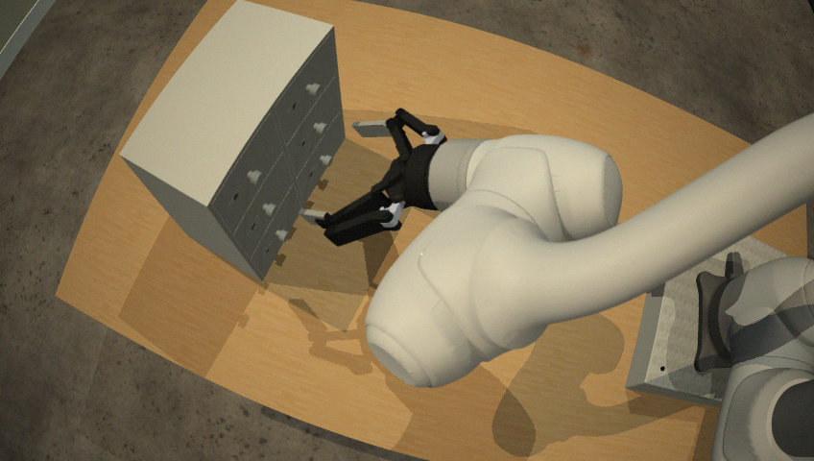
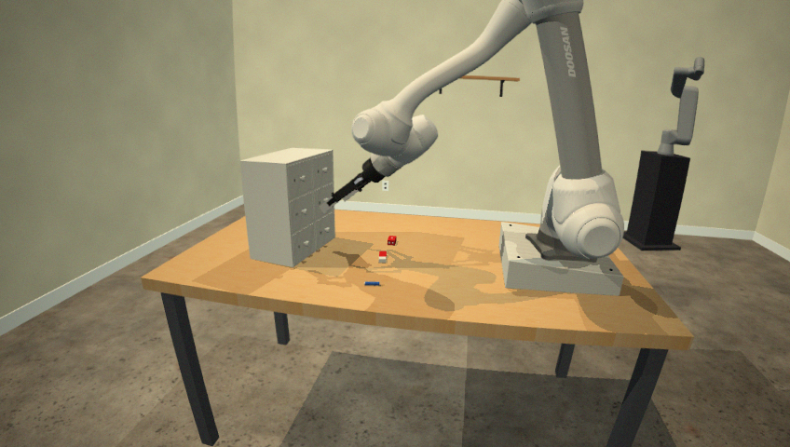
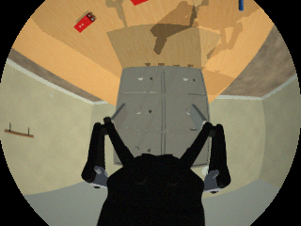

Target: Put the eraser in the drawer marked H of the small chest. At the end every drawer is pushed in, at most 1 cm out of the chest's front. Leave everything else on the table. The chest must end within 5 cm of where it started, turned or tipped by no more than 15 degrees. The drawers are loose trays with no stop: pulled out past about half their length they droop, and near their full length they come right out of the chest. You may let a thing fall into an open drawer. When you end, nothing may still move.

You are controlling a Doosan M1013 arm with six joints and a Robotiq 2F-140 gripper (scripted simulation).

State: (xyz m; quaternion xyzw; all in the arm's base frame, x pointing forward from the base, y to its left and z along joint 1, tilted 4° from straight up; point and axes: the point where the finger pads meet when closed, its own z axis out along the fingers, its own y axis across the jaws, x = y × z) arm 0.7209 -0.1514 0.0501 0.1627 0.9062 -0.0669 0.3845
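Note:
The small grey chest stands upright at the table's far end from the robot base. Its six drawers, in two columns of three, all look pushed in; their letters cannot be read. The red and white eraser lies on the table in front of the chest; only a red bit of it shows at the wrist view's top edge, and the arm hides it in the top view. My gripper is open and empty, tilted down towards the chest's front, with its fingertips close before the drawers' knobs.
A red block-like toy lies behind the eraser in the exterior view. A small blue item lies nearer that camera. The robot's base block is at the table's other end.

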